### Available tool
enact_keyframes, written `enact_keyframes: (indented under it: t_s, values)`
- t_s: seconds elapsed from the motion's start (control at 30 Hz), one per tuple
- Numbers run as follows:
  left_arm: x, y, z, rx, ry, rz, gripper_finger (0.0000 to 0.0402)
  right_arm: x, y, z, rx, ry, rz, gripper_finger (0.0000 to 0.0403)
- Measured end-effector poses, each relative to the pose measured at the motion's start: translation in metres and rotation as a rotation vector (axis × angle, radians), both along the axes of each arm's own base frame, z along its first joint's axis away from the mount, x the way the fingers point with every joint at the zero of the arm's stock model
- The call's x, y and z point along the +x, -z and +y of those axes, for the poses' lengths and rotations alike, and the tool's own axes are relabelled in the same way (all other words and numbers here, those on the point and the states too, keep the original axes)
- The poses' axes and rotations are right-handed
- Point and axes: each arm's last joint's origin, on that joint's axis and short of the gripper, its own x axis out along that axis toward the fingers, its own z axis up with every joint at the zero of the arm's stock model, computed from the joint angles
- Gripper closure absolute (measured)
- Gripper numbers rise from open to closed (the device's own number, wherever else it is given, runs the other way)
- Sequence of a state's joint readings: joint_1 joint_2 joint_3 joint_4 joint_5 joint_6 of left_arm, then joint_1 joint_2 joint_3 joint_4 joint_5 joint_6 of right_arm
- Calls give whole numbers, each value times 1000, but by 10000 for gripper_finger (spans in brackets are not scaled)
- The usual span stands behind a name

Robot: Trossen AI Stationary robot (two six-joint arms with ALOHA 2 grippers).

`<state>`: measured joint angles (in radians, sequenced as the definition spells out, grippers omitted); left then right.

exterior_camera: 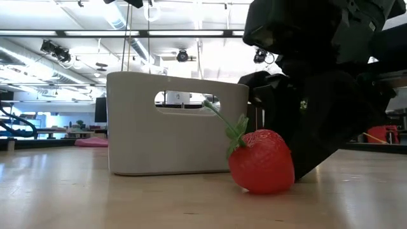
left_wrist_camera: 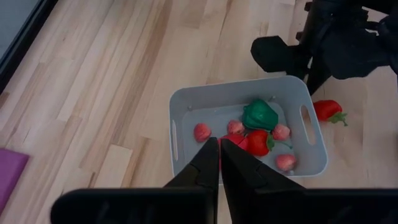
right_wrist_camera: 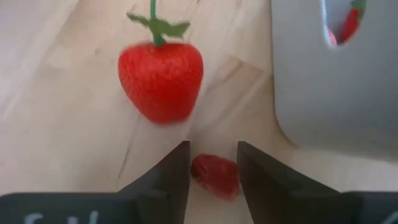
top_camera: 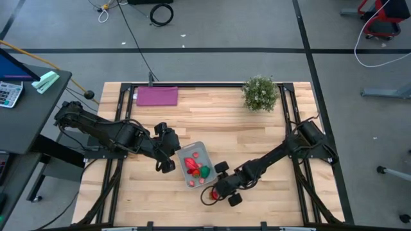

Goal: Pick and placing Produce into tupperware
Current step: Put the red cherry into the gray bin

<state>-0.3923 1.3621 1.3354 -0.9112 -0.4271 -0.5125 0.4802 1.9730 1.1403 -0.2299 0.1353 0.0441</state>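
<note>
The tupperware (top_camera: 192,151) (left_wrist_camera: 236,86) stands on the wooden table and holds several pieces of produce: a green piece (left_wrist_camera: 260,115), a red strawberry (left_wrist_camera: 256,142) and pink pieces (left_wrist_camera: 202,132). Outside its near right side a red strawberry (right_wrist_camera: 160,81) (exterior_camera: 262,162) with a green stem lies on the table. My right gripper (right_wrist_camera: 213,168) (top_camera: 215,191) is low beside that strawberry, part open around a small red piece (right_wrist_camera: 214,175). My left gripper (left_wrist_camera: 219,143) (top_camera: 167,164) hangs shut above the tupperware's left rim, touching nothing. My right gripper has the small red piece between its two fingers (right_wrist_camera: 171,177); the piece fills the gap from one inner face to the other. The fingers slant down from the table's right side. I cannot tell whether the piece rests on the table.
A bushy potted plant (top_camera: 260,94) stands at the far right and a flat purple sheet (top_camera: 157,96) lies at the far left. The tupperware's wall (right_wrist_camera: 336,93) with its handle slot is close beside my right gripper. Bare wood lies along the near edge.
</note>
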Motion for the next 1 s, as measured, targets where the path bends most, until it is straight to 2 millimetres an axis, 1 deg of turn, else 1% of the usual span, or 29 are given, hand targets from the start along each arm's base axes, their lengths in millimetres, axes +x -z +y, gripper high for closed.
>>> enact_keyframes:
  t_s: [0.13,0.23,0.53,0.67,0.77,1.0]
  values:
    - [0,0,0,0,0,0,387,-7,-9,-5,-49,18,26,254]
    - [0,0,0,0,0,0,387,-9,-15,-6,-33,43,27,252]
    - [0,0,0,-1,0,-1,378,-12,-14,-7,-29,45,67,251]
    - [0,0,0,-1,-1,-1,383,-16,-12,-10,-86,82,96,249]
    - [0,0,0,-1,0,-1,387,-16,-12,-12,-132,102,79,245]
    - [0,0,0,-1,0,-1,382,-16,-12,-13,-182,72,67,240]
